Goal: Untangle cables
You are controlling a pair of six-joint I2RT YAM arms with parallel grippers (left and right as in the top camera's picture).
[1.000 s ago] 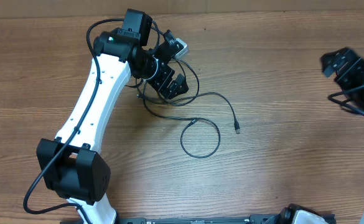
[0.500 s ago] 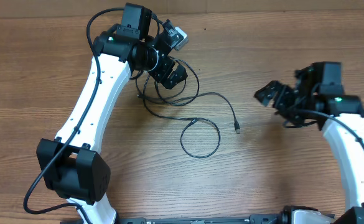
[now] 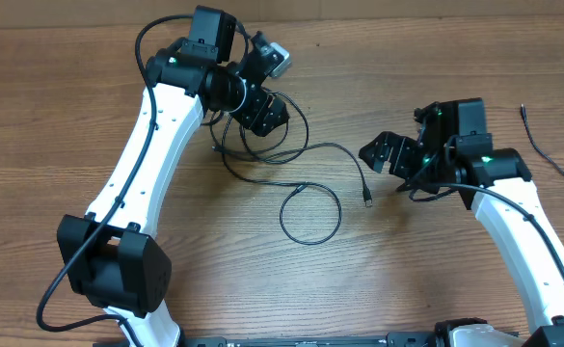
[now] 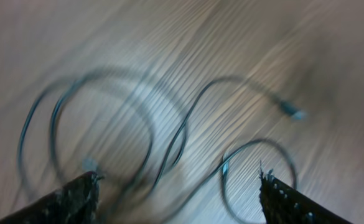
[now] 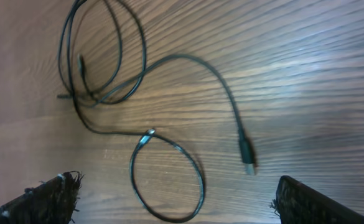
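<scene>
Left end effector: jaws spread wide, gripping nothing, hovering right over the tangle.
Right end effector: wide as well, empty.
Cables: looped on the desk beneath the left end effector, with a plug just beside the right one.

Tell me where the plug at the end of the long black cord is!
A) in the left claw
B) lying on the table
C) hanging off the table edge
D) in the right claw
B: the plug lies flat on the wooden table, just beside the open right claw, which is not touching it.
</scene>
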